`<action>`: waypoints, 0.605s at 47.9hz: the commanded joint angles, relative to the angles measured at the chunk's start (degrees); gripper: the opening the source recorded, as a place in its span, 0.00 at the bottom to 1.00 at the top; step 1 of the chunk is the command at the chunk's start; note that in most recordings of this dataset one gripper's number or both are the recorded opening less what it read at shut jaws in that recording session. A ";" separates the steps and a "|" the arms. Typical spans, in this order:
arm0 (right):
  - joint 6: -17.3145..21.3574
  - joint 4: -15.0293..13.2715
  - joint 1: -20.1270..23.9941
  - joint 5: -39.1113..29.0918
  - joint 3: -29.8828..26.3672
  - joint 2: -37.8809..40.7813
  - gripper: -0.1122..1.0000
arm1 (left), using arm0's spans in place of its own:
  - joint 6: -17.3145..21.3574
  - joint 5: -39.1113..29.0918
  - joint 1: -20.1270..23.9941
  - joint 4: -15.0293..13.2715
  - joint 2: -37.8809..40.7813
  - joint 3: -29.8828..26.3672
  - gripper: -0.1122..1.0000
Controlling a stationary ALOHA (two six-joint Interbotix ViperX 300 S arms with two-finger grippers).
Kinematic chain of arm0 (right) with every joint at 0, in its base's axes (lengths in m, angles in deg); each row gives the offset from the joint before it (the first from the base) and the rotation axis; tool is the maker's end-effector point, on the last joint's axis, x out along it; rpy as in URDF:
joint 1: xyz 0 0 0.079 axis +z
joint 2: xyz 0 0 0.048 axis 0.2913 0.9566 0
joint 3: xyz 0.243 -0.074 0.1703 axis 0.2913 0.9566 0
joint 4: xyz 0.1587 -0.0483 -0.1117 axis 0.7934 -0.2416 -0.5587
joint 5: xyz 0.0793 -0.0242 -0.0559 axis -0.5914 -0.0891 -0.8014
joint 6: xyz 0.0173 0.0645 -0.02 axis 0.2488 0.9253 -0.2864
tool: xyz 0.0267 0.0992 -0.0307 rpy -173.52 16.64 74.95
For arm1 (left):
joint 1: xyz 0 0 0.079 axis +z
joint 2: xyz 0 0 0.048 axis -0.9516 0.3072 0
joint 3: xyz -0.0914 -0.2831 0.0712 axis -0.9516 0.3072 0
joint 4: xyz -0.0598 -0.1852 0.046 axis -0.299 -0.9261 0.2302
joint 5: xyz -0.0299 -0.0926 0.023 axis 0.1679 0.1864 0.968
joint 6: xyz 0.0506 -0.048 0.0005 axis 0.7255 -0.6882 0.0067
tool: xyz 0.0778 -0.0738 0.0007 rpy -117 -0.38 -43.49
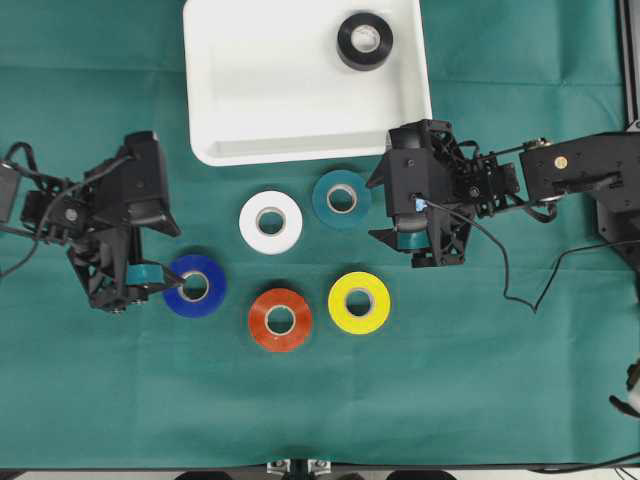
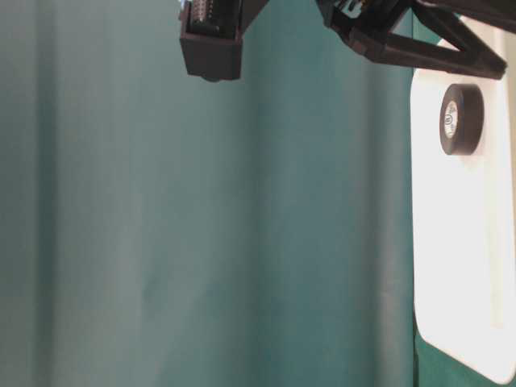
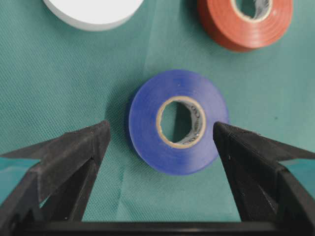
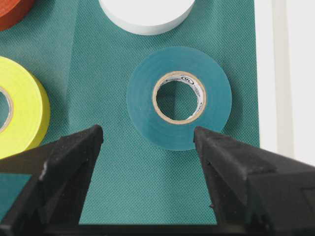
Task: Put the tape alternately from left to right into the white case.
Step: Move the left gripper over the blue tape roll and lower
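Currently the left gripper (image 3: 161, 132) is spread wide just short of the blue roll (image 1: 196, 286), so a left-side pick looks in hand; it must advance to straddle the roll, then close. Further right, white (image 1: 271, 222), red (image 1: 280, 319), yellow (image 1: 359, 302) and teal (image 1: 342, 199) rolls lie on the cloth, the black roll (image 1: 364, 41) sits in the white case (image 1: 250, 100), and the right gripper (image 4: 147, 140) waits agape by the teal

My arms are matte black, blocky frames with thin black cables looping off them. My left gripper (image 1: 160, 283) and right gripper (image 1: 385, 208) have wedge-shaped black fingers (image 3: 74, 152) patched with teal tape. A brass-coloured screw (image 1: 561, 161) sits on my right arm.
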 commanded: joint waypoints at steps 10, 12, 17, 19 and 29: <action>0.18 -0.18 0.62 0.26 -0.62 -1.41 0.83 | -0.09 -0.53 -0.53 0.00 4.13 -2.81 0.58; 0.18 -0.18 0.62 0.18 -0.62 -1.41 0.83 | -0.09 -1.05 -0.62 -0.09 4.83 -3.16 0.58; 0.18 -0.09 0.70 0.26 -0.62 -1.41 0.83 | -0.09 -2.64 -0.62 0.00 6.68 -3.96 0.58; 0.18 -0.18 0.70 0.35 -0.62 -1.32 0.83 | -0.09 -3.08 -0.53 0.00 7.21 -4.31 0.58; 0.18 -0.18 0.79 0.44 -0.62 -1.41 0.83 | -0.09 -3.87 -0.62 0.00 10.02 -5.27 0.58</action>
